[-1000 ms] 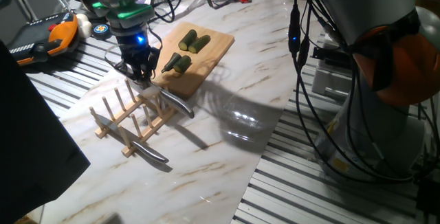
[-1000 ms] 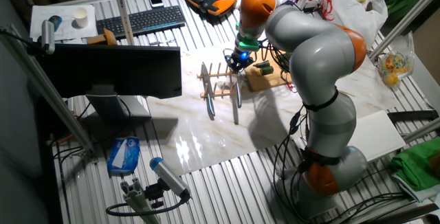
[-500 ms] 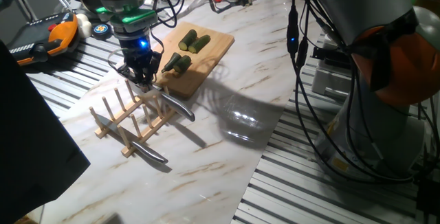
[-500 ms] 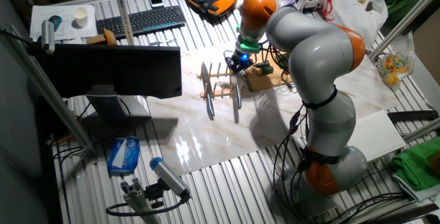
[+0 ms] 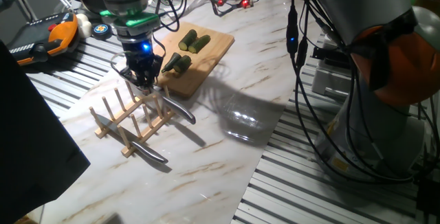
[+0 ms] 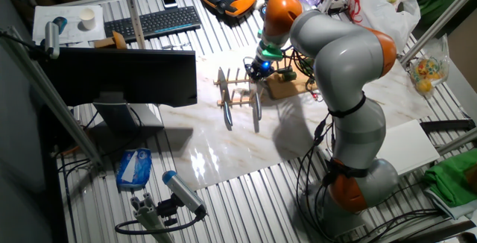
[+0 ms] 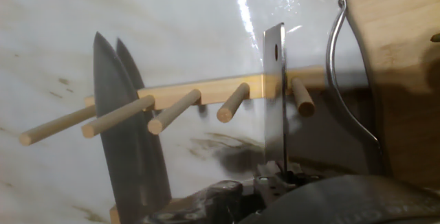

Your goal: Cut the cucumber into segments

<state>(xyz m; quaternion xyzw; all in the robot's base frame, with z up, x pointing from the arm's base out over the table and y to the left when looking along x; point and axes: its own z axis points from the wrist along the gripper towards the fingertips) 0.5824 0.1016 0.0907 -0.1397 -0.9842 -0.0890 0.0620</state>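
Gripper (image 5: 146, 84) is positioned over wooden peg rack (image 5: 130, 123); fingers are closed. Segments (image 5: 185, 51) are left on board (image 5: 206, 62). One knife (image 7: 127, 141) and cleaver (image 7: 275, 100) are slotted in rack.

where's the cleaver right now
In the hand view the cleaver stands on edge in the wooden rack, between pegs, just left of the cutting board.

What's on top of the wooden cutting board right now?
On the wooden cutting board lie cucumber segments, two near its far end and two nearer the gripper. The arm hides part of the board's near left edge, so anything there cannot be seen.
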